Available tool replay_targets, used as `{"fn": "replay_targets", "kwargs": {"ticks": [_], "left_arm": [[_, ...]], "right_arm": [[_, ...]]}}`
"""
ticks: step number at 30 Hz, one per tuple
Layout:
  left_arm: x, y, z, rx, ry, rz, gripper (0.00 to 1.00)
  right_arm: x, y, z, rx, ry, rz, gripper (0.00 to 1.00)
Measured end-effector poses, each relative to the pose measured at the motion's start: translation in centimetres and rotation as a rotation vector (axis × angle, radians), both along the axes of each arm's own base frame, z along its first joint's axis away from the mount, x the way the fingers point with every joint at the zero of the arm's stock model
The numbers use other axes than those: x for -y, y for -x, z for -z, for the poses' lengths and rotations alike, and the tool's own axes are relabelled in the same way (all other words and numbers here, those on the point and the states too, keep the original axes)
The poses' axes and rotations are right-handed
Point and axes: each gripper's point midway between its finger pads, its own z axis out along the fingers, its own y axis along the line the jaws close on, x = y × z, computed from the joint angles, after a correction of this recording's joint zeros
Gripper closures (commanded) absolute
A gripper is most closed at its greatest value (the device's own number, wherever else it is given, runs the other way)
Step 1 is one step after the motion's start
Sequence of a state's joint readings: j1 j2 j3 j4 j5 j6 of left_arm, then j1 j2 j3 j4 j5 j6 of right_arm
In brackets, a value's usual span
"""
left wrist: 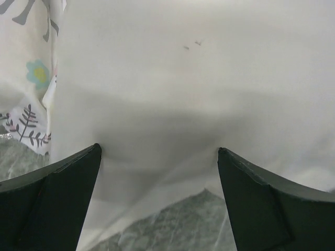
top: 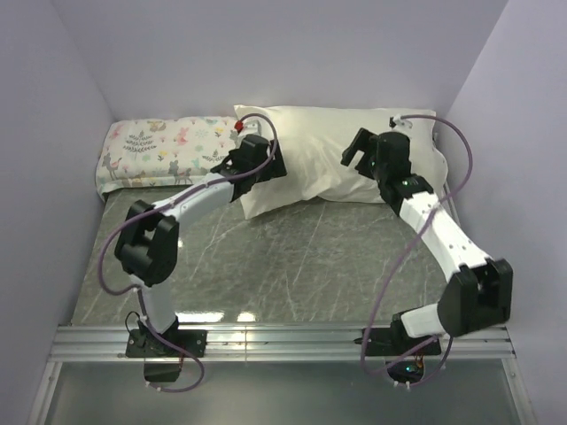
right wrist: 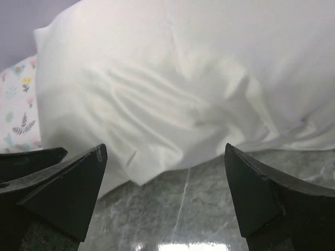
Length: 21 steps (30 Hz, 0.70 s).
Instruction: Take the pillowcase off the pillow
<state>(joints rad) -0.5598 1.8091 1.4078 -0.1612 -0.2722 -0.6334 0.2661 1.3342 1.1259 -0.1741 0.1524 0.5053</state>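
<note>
At the pillowcase point(top: 328, 164), left claw point(left wrist: 158, 148) spread wide, right claw point(right wrist: 165, 146) spread wide, empty

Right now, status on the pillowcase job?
Left end effector open, at pillowcase edge. Right end effector open, just short. Nothing gripped, pillowcase on. Printed pillow alongside, left.

I can read no lettering, number, brand or sign in any of my three views. The small pillow point(top: 164, 146) at the far left carries only a print of animals and leaves. In my left wrist view the pillowcase point(left wrist: 199, 94) has two tiny dark marks point(left wrist: 192, 45), too small to make out as characters.
</note>
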Motion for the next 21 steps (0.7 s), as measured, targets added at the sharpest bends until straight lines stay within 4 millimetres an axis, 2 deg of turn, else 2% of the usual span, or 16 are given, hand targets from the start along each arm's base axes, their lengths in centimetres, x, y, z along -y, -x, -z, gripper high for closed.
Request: {"fn": "replay_targets", "kwargs": {"ticks": [4,7,10,11,13,14,16,17,18,21], "left_arm": [[0.2,-1.8,2.2,-0.029,-0.060,-0.023,0.01],[0.1,-2.8,3.3,-0.044,-0.096,-0.051,0.12],[0.1,-3.6,4.0,-0.050,-0.106,-0.073,0.48],[0.0,-3.8,4.3,-0.054,-0.109,-0.075,0.69],[-0.2,-3.9,4.4,-0.057,-0.105,-0.080,0.97],[-0.2,-4.0,4.4,-0.055,-0.106,-0.078,1.00],[-0.3,-4.2,3.9,-0.047,-0.108,-0.080,1.00],[-0.4,-4.3,3.7,-0.047,-0.109,-0.080,1.00],[-0.3,-4.3,3.4,-0.047,-0.110,-0.076,1.00],[0.0,-4.3,2.3,-0.032,-0.124,-0.054,1.00]], "right_arm": [[1.4,-3.9,2.7,-0.080,-0.005,0.037,0.00],[2.1,-5.9,5.2,-0.138,0.002,0.063,0.00],[2.0,-7.3,7.9,-0.198,0.004,0.074,0.02],[1.9,-7.7,8.6,-0.213,0.002,0.074,0.07],[1.5,-8.2,9.3,-0.228,-0.008,0.071,0.19],[1.2,-8.3,9.5,-0.233,-0.013,0.065,0.49],[0.9,-8.5,9.3,-0.228,-0.013,0.064,0.78],[1.0,-8.6,9.1,-0.224,-0.016,0.071,0.96],[1.1,-8.7,8.9,-0.218,-0.022,0.076,1.00],[1.4,-8.3,7.8,-0.201,-0.027,0.093,1.00]]}}
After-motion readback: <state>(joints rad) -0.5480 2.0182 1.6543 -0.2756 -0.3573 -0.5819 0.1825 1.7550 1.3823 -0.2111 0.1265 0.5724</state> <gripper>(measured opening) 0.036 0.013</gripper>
